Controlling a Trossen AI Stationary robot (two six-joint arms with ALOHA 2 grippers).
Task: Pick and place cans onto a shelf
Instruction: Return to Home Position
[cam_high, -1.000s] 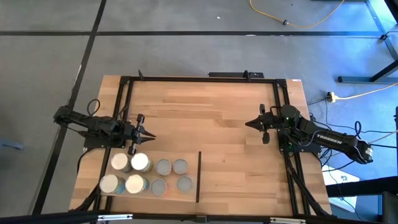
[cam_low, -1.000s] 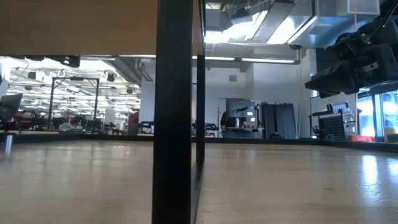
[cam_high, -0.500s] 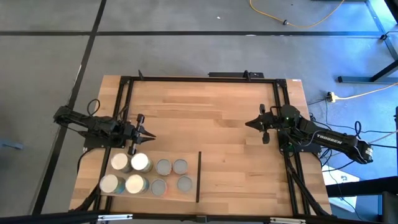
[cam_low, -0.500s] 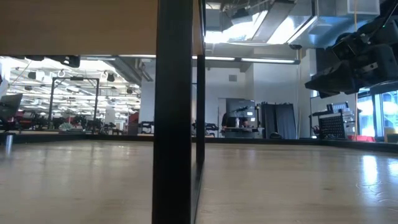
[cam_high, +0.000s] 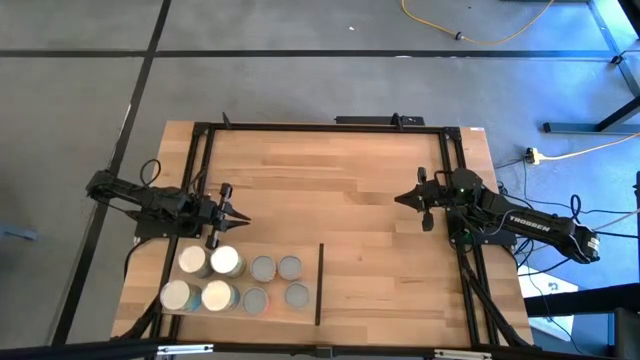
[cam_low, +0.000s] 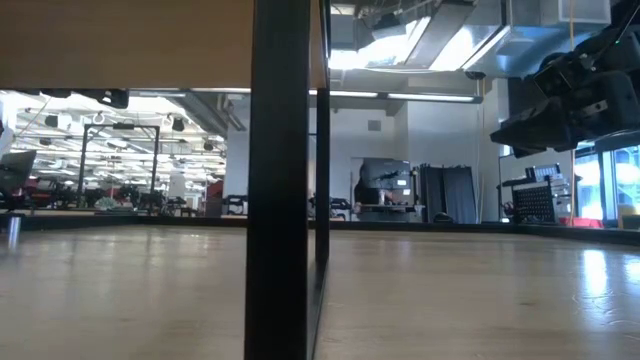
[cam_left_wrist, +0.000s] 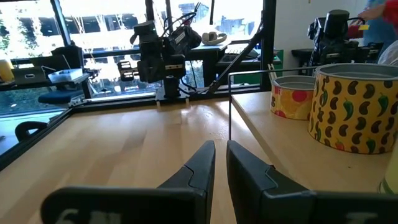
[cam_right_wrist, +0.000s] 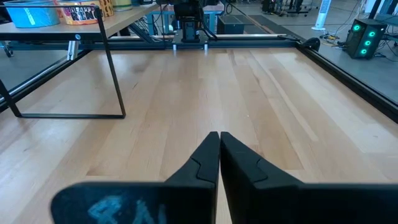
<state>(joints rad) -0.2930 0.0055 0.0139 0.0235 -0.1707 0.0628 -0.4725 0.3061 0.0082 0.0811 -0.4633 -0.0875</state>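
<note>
Several cans (cam_high: 238, 280) stand upright in two rows on the shelf (cam_high: 310, 262), a pale panel at the table's near left with a thin black strip along its right side. The left ones have cream-white tops, the right ones grey. In the left wrist view a yellow can with a pepper pattern (cam_left_wrist: 354, 106) and a red-and-yellow can (cam_left_wrist: 292, 96) stand on the raised shelf (cam_left_wrist: 292, 155). My left gripper (cam_high: 236, 213) is shut, just beyond the cans' far row and holds nothing (cam_left_wrist: 221, 152). My right gripper (cam_high: 400, 198) is shut at the table's right, empty (cam_right_wrist: 219, 140).
A black metal frame (cam_high: 320, 125) runs around the tabletop. The shelf stands on thin black legs (cam_right_wrist: 112, 68), and a black post (cam_low: 280, 180) fills the middle of the low view. Bare planks (cam_high: 330, 190) lie between the two grippers.
</note>
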